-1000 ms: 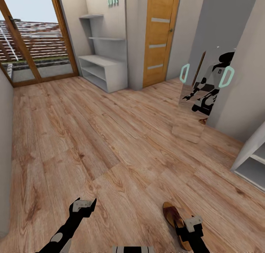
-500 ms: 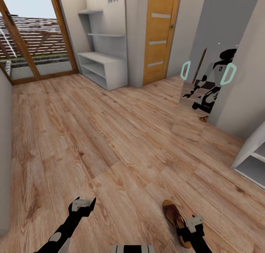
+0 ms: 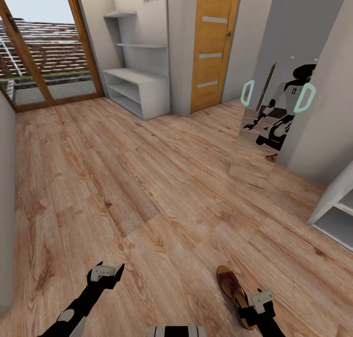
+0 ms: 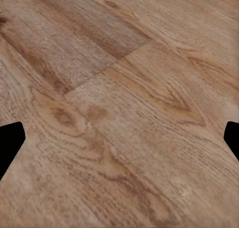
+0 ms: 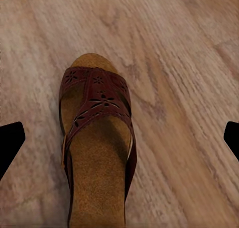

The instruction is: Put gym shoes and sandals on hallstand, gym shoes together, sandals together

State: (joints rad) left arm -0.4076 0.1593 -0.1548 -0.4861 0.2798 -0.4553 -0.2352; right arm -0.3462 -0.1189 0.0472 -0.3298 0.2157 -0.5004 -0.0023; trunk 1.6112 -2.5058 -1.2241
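Observation:
One maroon-brown sandal (image 3: 230, 288) with a cut-out patterned strap and a tan footbed (image 5: 97, 138) lies flat on the wood-plank corridor floor (image 3: 147, 180). My right gripper (image 3: 261, 301) hangs open just above its heel end, and the sandal lies between the two fingertips in the right wrist view. My left gripper (image 3: 105, 273) is open over bare planks (image 4: 119, 113), holding nothing. The pale-grey hallstand (image 3: 137, 89), with open shelves and floating shelves on its back panel, stands far off against the back wall. The gym shoes and the other sandal are out of view.
A glass door (image 3: 44, 47) is left of the hallstand and a wooden door (image 3: 211, 47) is right of it. A wall mirror (image 3: 274, 121) at the right reflects the robot. A white shelf unit (image 3: 338, 214) juts in at the right edge.
The right gripper has moved slightly right and down in the head view, the left one drifting slightly left. The camera shifted a little early on. The sandal has stayed where it was.

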